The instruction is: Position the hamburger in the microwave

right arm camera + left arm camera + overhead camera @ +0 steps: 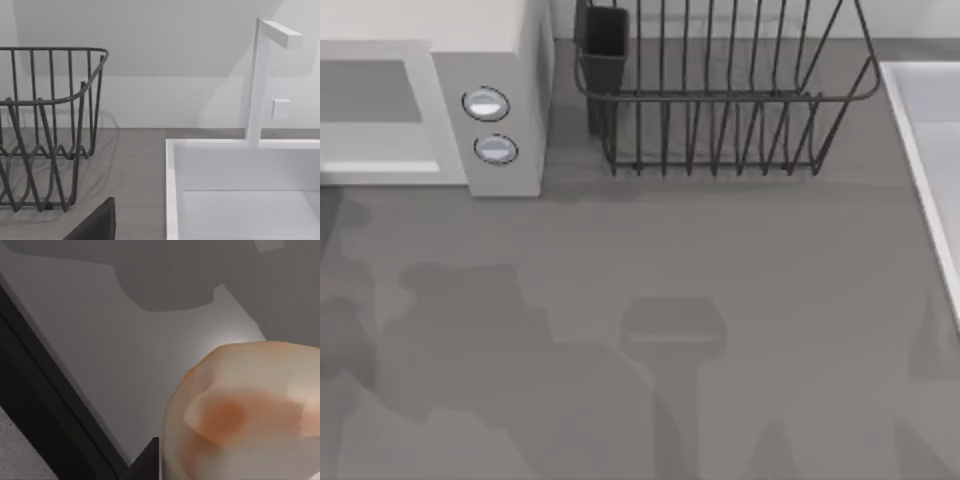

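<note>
Hamburger [240,415]: close before the left wrist camera — a tan-orange rounded bun with a reddish patch, over a pale grey surface with a dark edge band beside it.
Left gripper: I cannot tell from the left wrist view whether the jaws are apart or clamped on the bun; a small dark piece shows at the bun's lower edge, too little to read.
Right gripper: a dark angled piece sits at the edge of the right wrist view; how the jaws stand, I cannot tell.
Microwave [510,40]: off-white box at the far left of the table in the top view, grey cavity open to the front, two round silvery-blue buttons [486,104] stacked on its side panel.
Dish rack [720,100]: black wire, just right of the microwave at the back of the table, with a dark cup-like holder [605,45] at its left end; the right wrist view shows its curved end wall.
Sink [240,200]: white basin at the table's right edge — the right wrist view adds a white faucet [260,75] rising behind it.
Table [640,330]: grey, with soft arm shadows across the near half.
</note>
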You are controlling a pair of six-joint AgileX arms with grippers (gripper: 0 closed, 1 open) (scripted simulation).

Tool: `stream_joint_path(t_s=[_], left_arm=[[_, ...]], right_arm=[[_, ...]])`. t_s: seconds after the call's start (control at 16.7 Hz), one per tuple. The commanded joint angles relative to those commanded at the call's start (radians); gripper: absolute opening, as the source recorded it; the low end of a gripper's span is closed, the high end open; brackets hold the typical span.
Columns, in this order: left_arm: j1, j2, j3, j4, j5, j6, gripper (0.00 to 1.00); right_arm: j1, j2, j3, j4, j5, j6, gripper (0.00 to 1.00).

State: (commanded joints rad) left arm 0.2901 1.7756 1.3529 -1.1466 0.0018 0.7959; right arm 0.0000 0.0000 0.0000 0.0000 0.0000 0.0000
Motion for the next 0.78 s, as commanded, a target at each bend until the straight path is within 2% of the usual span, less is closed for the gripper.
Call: stream_joint_path(t_s=[0.24,0.42,0.6,0.78], left_arm=[[-0.001,-0.002,-0.005,0.003,-0.001,0.002,0.0],[-0.006,0.01,-0.022,0.064,0.013,-0.032,0.0],[-0.019,0.037,-0.057,0.219,0.043,-0.108,0.0],[-0.034,0.075,-0.1,0.446,0.082,-0.208,0.0]], right_arm=[[0.0,0.0,0.0,0.0,0.0,0.0,1.0],[0.0,0.0,0.0,0.0,0.0,0.0,1.0],[0.0,0.0,0.0,0.0,0.0,0.0,1.0],[0.0,0.0,0.0,0.0,0.0,0.0,1.0]])
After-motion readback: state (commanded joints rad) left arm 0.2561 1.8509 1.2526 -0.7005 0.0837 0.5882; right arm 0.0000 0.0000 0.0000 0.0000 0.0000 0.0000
